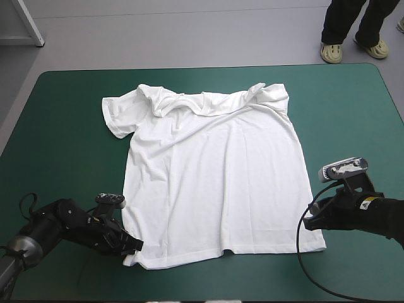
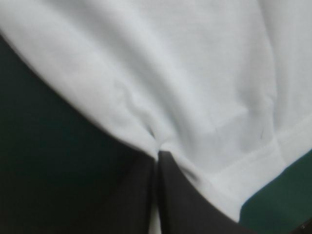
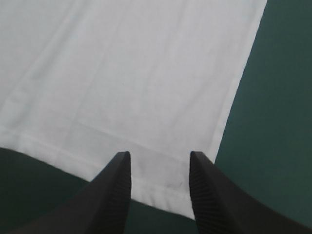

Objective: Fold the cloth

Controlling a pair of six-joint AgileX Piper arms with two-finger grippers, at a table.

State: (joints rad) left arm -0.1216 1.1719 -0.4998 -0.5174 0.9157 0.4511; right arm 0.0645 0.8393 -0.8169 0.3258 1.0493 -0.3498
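lying flat on the table (image 1: 63, 126), the t-shirt (image 1: 214, 183) has its collar end toward the far edge and its hem toward the near edge. the body is smooth. the collar and shoulder zone is bunched into ridges.

tool status:
- left tool (image 1: 134, 246): pressed together on the near-left hem corner, pinching the cloth, which puckers at the tips.
- right tool (image 3: 160, 156): spread, in the air well above the hem near the near-right corner. nothing is gripped on this side.

from where i stand, the step in hand looks like securing both hem corners before the hem is carried toward the collar.

possible faults and causes:
1. lopsided lift. cause: the left arm rises before the right tool has pinched. only one corner would go up and the hem would drag into a diagonal.
2. missed grip on the right. cause: the fingers come together above the hem, not on it. the cloth is thin and lies flat on the cover.
3. slip on the left. cause: the pinch sits very near the corner, so little cloth is between the fingers and a pull could free it.
4. uneven fold. cause: the bunched shoulders are not flattened, so the hem would land on ridges.
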